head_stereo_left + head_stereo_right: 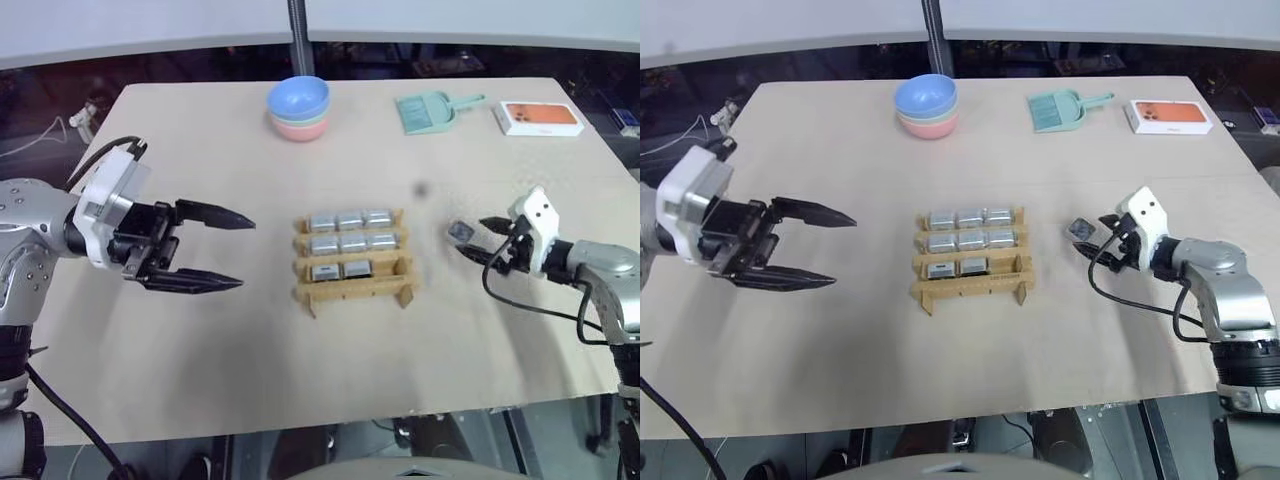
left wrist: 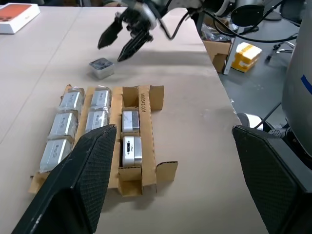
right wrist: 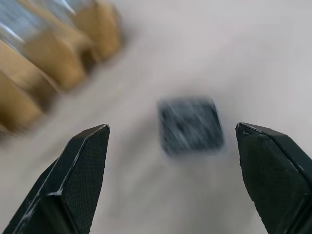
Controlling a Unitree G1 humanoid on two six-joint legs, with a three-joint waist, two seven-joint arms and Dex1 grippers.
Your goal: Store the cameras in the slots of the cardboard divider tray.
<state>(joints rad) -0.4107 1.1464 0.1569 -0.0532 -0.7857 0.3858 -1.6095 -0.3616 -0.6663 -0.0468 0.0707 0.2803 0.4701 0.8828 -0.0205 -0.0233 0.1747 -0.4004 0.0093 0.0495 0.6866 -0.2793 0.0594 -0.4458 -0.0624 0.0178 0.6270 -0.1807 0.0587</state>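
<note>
Cameras fill eight of the nine slots in the cardboard divider tray (image 1: pixel 352 259), which sits near the middle of the table (image 1: pixel 200 340): you can count three silver-grey blocks in the far row, three in the middle row and two in the near row, and the near row's slot on your right stands empty. The last camera (image 1: pixel 462 232) lies loose on the table to the right of the tray, apart from it, black face up. Your right gripper (image 1: pixel 480 245) sits just beside that block with its fingers spread; in the right wrist view the camera lies between the two open fingers and neither one touches it, so nothing is held there. Your left gripper (image 1: pixel 215 250) hangs over bare table well to the left of the tray, jaws wide and empty, pointing toward the tray. By my reading the job is nearly finished: one pick and one placement are left. You would need to close on the loose block, carry it across to the tray and set it into the open slot, squared with its neighbours. The stacked bowls (image 1: pixel 298 108), the green dustpan (image 1: pixel 427 111) and the white-and-orange box (image 1: pixel 540 118) at the far edge play no part in what is left.
</note>
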